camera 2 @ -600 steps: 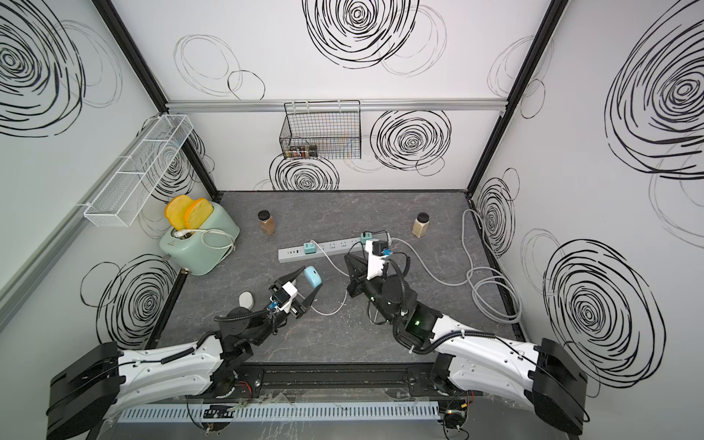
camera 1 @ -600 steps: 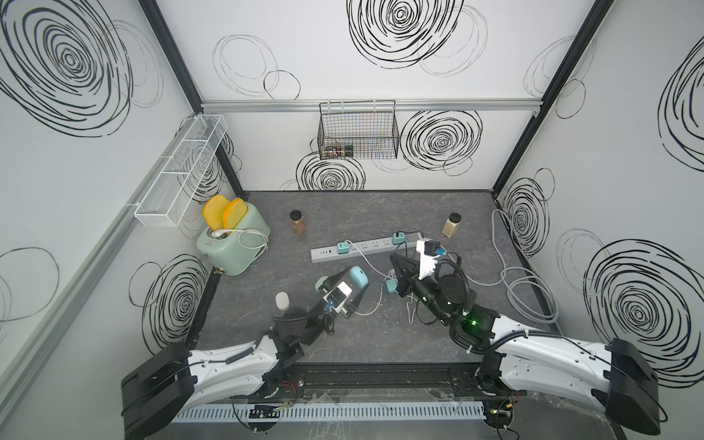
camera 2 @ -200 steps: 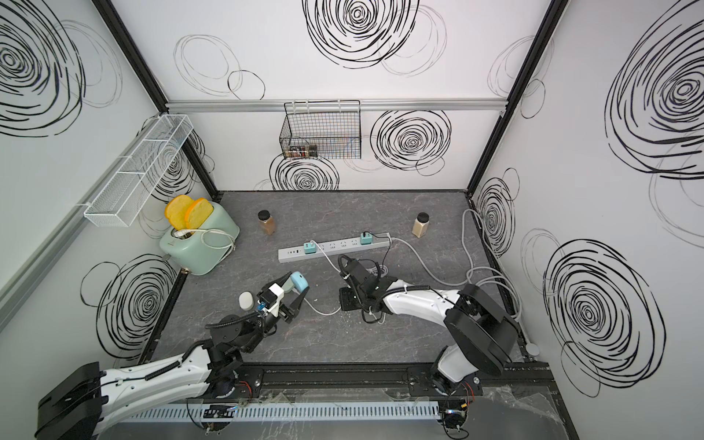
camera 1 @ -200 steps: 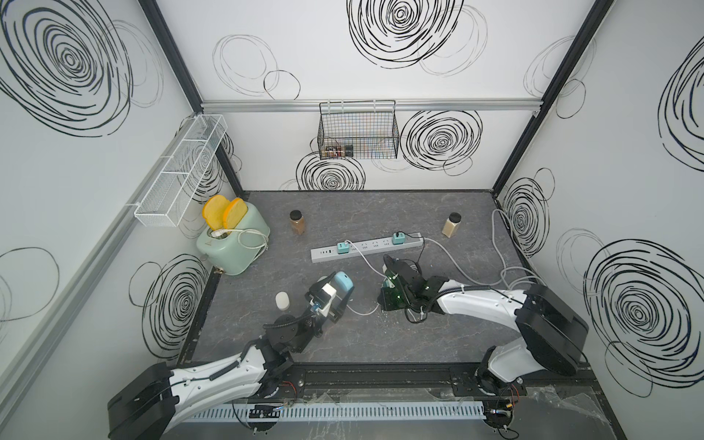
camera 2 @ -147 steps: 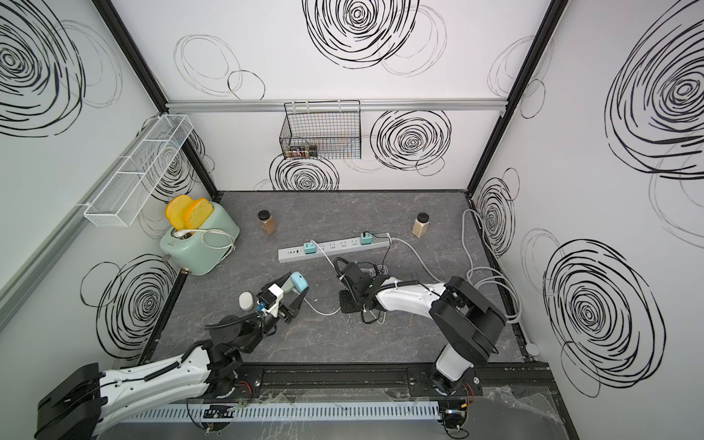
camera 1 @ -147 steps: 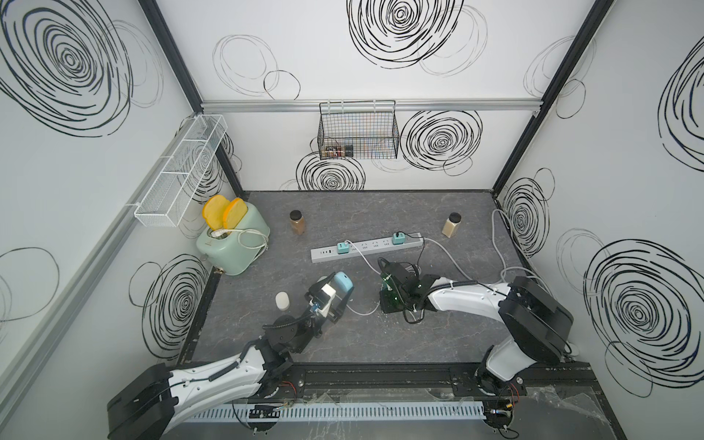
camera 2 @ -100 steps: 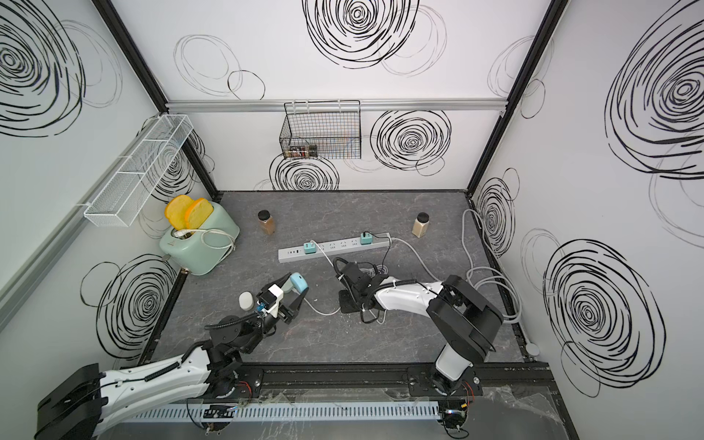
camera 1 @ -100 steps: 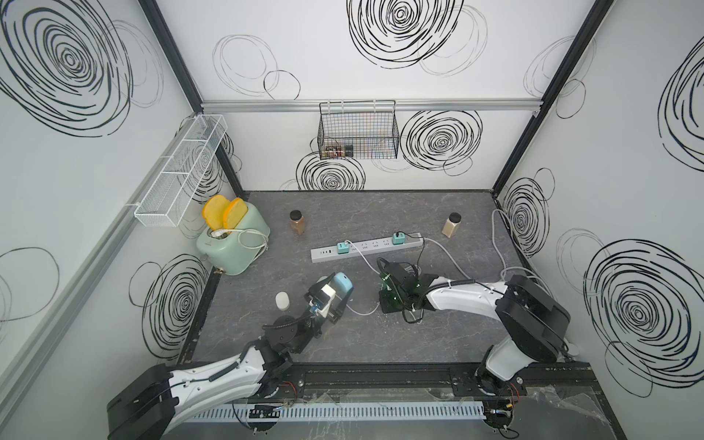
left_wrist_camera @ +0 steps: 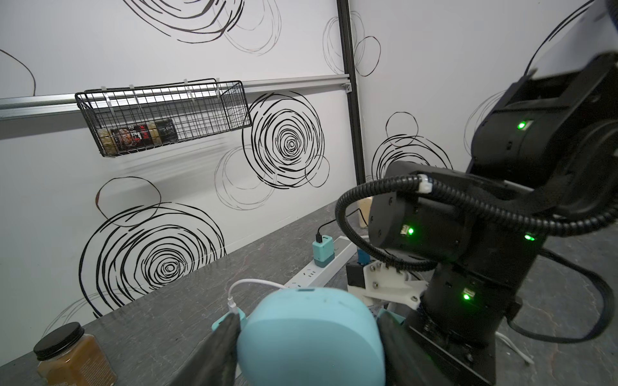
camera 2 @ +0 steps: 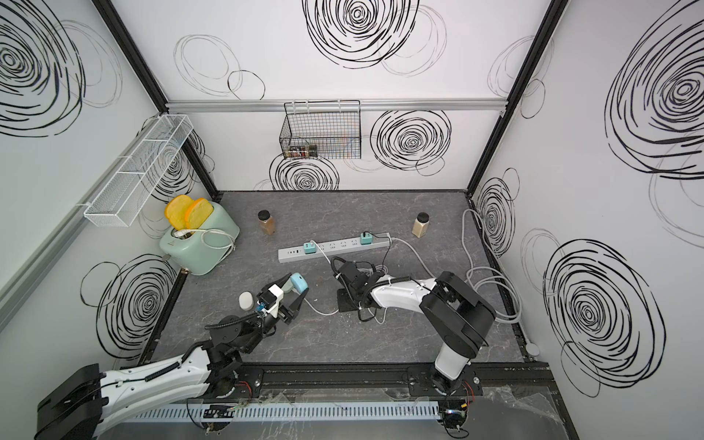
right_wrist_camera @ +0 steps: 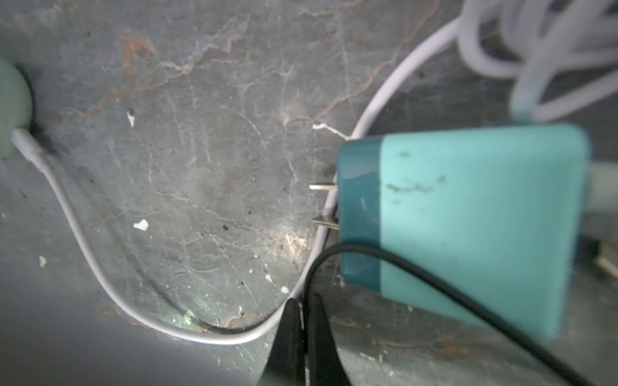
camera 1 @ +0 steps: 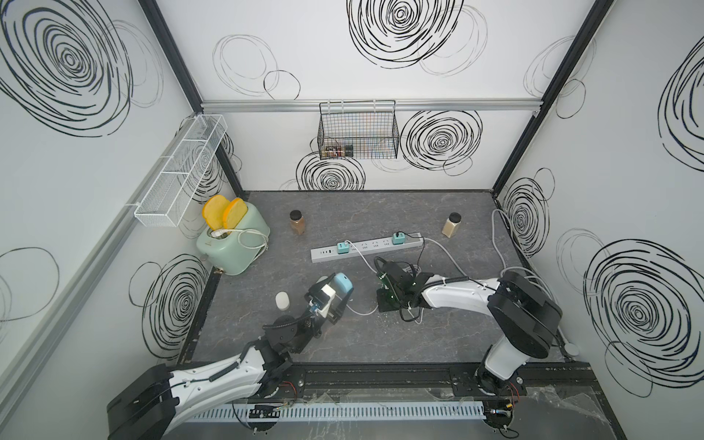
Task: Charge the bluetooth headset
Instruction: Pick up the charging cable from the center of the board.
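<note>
The light blue headset case is held just above the table, my left gripper shut on its sides. A thin white cable runs from a round pale green pad across the table. My right gripper is down at the table, fingers pressed together with a thin black cable between the tips. A loose teal charger lies beside it, prongs bare. The thin black cable crosses the charger.
A white power strip behind both grippers carries two plugged teal chargers. Toaster at the left, two jars at the back, a small white object left of the case, grey cable loops at the right.
My right gripper's fingers have closed together at the table over the last second and the arm has edged slightly left. The left arm and the case have not moved.
</note>
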You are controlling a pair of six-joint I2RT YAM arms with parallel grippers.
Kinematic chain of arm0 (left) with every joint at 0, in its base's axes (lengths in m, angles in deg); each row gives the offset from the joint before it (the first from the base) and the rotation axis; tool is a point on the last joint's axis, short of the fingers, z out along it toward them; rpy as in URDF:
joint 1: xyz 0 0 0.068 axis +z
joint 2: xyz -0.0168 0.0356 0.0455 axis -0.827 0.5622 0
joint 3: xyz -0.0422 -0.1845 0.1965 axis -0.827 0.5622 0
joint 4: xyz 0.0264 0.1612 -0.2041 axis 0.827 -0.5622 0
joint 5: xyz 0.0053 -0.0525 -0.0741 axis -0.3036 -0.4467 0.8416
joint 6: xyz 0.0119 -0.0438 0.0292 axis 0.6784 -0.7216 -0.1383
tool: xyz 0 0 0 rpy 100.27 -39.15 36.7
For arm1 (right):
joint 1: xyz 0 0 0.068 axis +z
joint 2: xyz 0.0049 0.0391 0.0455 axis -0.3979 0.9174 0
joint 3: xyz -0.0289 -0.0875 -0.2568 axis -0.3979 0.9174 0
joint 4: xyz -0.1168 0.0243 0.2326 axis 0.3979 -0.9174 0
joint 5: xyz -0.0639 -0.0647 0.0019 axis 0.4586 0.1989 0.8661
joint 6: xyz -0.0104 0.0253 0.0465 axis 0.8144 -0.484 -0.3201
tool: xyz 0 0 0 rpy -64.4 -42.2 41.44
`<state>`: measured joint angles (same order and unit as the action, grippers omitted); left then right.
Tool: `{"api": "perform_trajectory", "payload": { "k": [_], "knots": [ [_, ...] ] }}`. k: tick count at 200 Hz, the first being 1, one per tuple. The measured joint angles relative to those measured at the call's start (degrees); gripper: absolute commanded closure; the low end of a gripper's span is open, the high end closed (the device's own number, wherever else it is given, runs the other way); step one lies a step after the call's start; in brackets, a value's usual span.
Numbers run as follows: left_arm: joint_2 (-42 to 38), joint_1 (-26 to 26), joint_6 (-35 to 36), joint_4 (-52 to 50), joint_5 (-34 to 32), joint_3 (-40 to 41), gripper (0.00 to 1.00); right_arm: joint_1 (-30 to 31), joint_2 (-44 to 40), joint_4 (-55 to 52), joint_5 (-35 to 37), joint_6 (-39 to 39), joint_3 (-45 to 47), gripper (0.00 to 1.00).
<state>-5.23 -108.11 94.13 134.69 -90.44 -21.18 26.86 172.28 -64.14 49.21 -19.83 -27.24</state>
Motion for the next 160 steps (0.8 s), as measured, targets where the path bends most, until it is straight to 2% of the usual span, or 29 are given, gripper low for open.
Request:
{"api": "perform_trajectory", "payload": {
  "k": [29,65,115,160],
  "knots": [
    [0.61,0.0,-0.02,0.42,0.66,0.2,0.76,0.37,-2.45,-0.33,0.5,0.04,-0.13,1.0],
    [2.64,0.07,-0.15,2.43,2.58,0.87,0.77,0.44,-13.38,1.36,1.75,0.59,-0.5,0.99],
    [5.86,-0.33,1.22,7.69,5.73,0.85,0.78,0.44,-24.04,13.29,4.96,3.39,0.83,0.97],
    [8.68,-1.31,7.48,11.96,10.21,0.85,0.8,1.64,-30.08,25.68,9.33,6.19,4.15,0.96]
  ]
}}
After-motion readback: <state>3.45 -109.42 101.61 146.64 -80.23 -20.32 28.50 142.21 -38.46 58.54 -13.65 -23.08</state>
